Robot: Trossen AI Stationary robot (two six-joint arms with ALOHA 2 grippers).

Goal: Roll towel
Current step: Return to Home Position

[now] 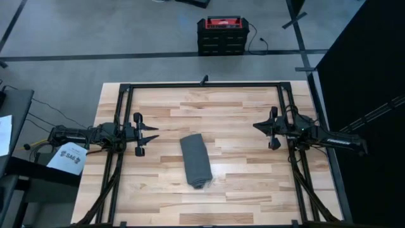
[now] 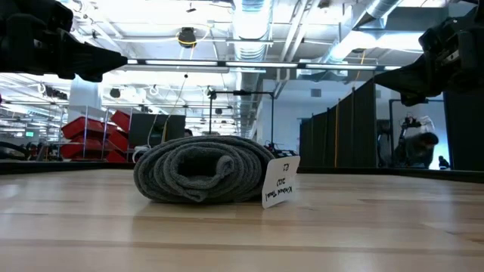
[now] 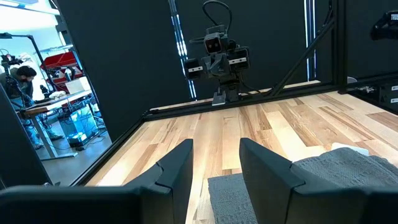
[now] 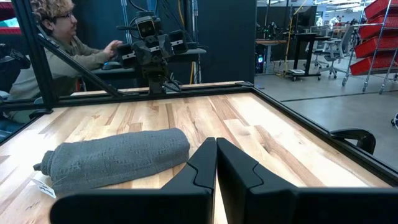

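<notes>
The dark grey towel (image 1: 196, 161) lies rolled up in the middle of the wooden table, resting on its side, its long axis running from the far edge toward the near edge. The low view shows its spiral end (image 2: 200, 180) and a white tag (image 2: 280, 181). My left gripper (image 1: 154, 133) hovers open to the left of the roll, which shows past its fingers (image 3: 339, 171). At the table's right my right gripper (image 1: 256, 126) is shut on nothing, well away from the towel (image 4: 118, 158).
A black metal frame (image 1: 202, 84) runs around the tabletop. A person (image 4: 68, 43) sits beyond the table's left side. A red and black toolbox (image 1: 220, 35) stands on the floor past the far edge. Bare wood lies on both sides of the roll.
</notes>
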